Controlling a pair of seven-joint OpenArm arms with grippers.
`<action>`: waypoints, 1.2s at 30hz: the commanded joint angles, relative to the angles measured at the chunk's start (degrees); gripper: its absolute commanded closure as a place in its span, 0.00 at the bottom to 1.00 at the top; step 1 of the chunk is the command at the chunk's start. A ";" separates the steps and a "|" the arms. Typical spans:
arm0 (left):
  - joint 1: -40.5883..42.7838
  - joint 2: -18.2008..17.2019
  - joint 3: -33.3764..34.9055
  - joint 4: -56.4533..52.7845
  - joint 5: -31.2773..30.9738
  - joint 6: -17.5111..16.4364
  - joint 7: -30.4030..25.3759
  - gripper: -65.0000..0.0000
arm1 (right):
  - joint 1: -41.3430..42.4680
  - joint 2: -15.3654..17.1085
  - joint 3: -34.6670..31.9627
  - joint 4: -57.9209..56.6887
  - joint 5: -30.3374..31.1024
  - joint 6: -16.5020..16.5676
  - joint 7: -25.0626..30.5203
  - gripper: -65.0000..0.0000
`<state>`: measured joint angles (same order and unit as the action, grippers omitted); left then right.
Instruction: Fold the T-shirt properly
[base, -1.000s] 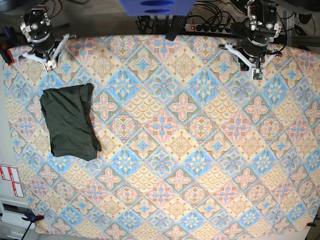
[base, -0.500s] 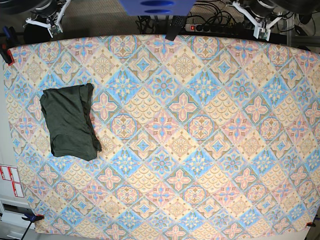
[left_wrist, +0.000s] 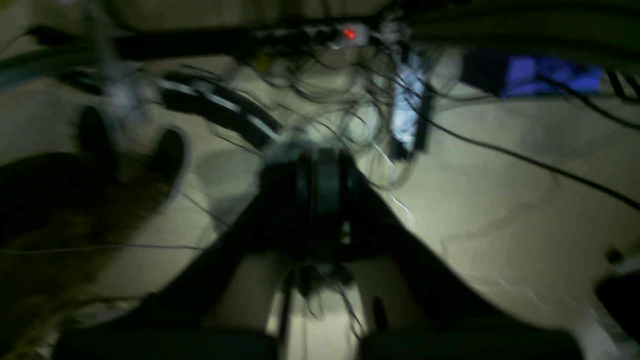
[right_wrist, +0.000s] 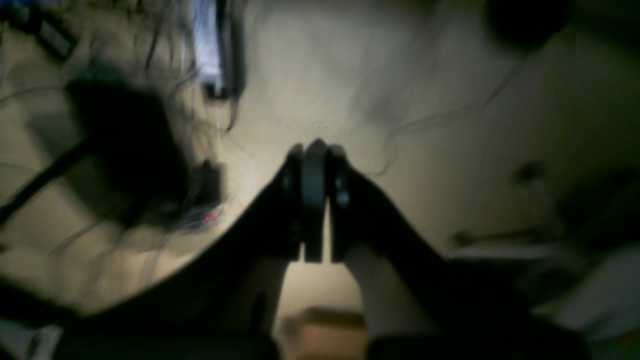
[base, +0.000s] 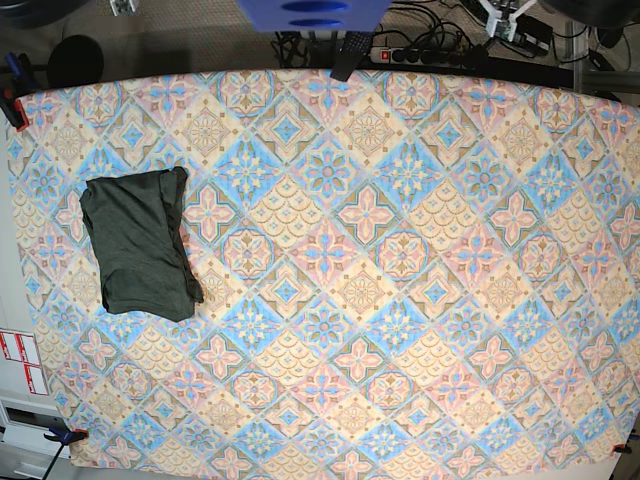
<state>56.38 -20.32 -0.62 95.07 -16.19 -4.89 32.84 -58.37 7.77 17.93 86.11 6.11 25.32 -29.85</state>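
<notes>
Base view shows the T-shirt (base: 140, 243) folded near the patterned cloth's (base: 400, 250) edge; my left gripper (left_wrist: 320, 175) and right gripper (right_wrist: 315, 165), pressed together and empty, are off the table because folding looks finished.

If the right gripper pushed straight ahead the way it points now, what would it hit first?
Probably bare floor. The right gripper, jaws shut and empty, points off the table; nothing shows directly ahead, though blur hides depth.
</notes>
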 joint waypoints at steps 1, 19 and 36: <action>-0.34 -0.56 1.11 -1.92 0.23 0.18 -0.44 1.00 | 0.57 0.45 0.31 -1.40 0.88 0.13 0.35 1.00; -23.02 2.25 22.82 -45.53 0.14 5.10 -22.33 1.00 | 21.93 0.45 -5.41 -43.86 1.76 0.13 13.10 1.00; -40.34 10.78 32.40 -72.61 0.14 5.10 -32.97 1.00 | 36.79 -0.17 -10.07 -71.56 1.76 -0.13 29.89 1.00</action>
<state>15.75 -9.30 31.70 22.39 -16.12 0.23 0.25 -21.10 7.42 7.77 14.52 7.81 24.93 -0.16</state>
